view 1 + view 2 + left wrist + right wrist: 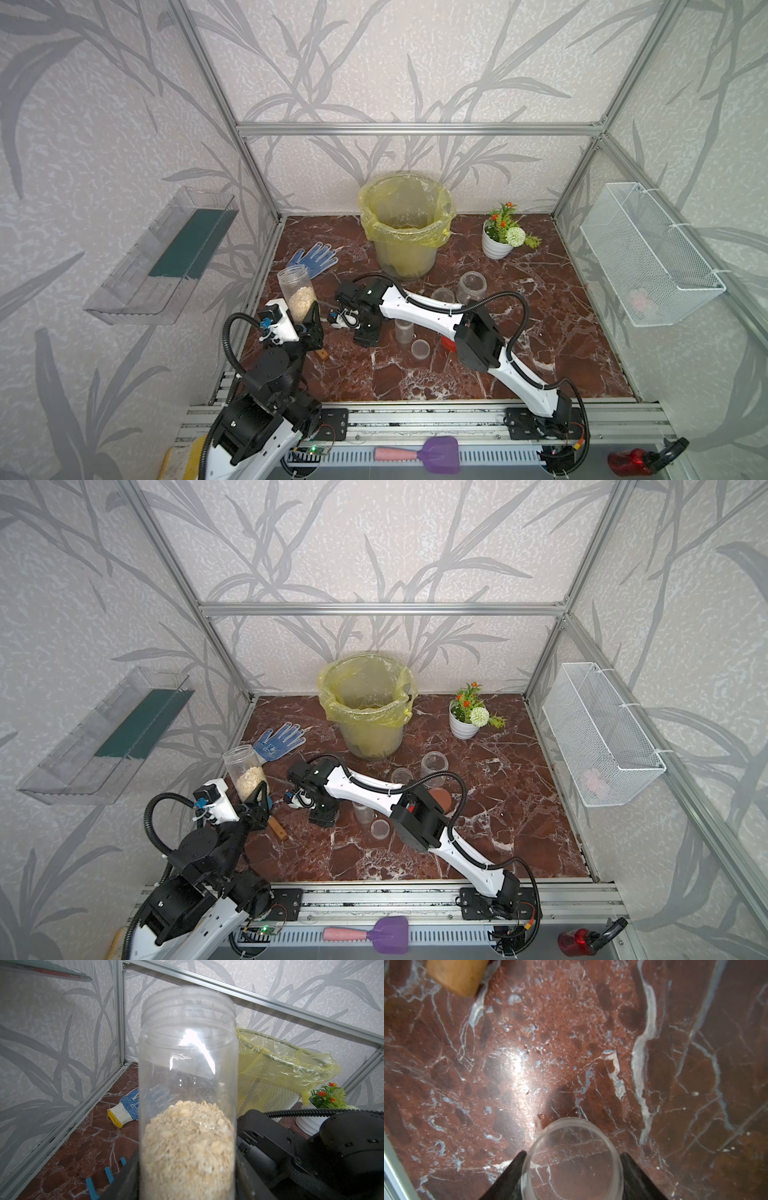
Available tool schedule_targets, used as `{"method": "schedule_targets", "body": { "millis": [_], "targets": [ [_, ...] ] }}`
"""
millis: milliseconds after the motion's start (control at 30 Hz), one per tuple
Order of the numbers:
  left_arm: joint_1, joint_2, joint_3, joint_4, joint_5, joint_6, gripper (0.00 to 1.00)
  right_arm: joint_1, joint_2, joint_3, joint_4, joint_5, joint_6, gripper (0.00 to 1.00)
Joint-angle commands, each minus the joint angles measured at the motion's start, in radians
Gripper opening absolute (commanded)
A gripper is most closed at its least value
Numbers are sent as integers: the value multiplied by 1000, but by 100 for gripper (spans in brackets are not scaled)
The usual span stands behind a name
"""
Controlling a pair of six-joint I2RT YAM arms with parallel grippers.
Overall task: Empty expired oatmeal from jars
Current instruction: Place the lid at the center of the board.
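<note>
The left fingers [124, 1182] clamp a lidless jar [188, 1053], oatmeal [188, 1147] filling its lower half between them, while the right fingers [510, 1180] pinch a clear round lid [575, 1159], table [529, 1043] beneath.

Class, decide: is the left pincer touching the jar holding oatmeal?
Touching. In the left wrist view the left pincer clamps the jar, black fingers pressed against both its sides.

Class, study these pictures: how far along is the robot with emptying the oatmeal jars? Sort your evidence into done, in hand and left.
Done: three empty jars stand open near the lined bin, which shows pale flakes inside. In hand: the left gripper holds the last jar, open and roughly half full of oatmeal; the right gripper grips a clear lid. Left: tip that jar into the bin.
</note>
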Motion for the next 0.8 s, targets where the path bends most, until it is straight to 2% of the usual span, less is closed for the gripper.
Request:
{"method": "schedule_targets", "body": {
  "millis": [0,100,300,567,667,767],
  "targets": [
    [0,8,13,41,0,-2,0,-2,-21,7,11,-35,-2,66],
    [0,19,18,54,17,5,0,-5,-43,34,-15,-61,-5,74],
    [0,63,36,84,29,22,0,-13,-59,68,-72,-58,-11,77],
    [1,162,92,164,111,78,0,-25,-236,65,-59,1,56,73],
    [0,247,141,188,160,97,0,-56,-306,101,-121,20,121,70],
    [0,335,197,212,183,110,0,-120,-404,55,-127,13,192,69]
  ]
}}
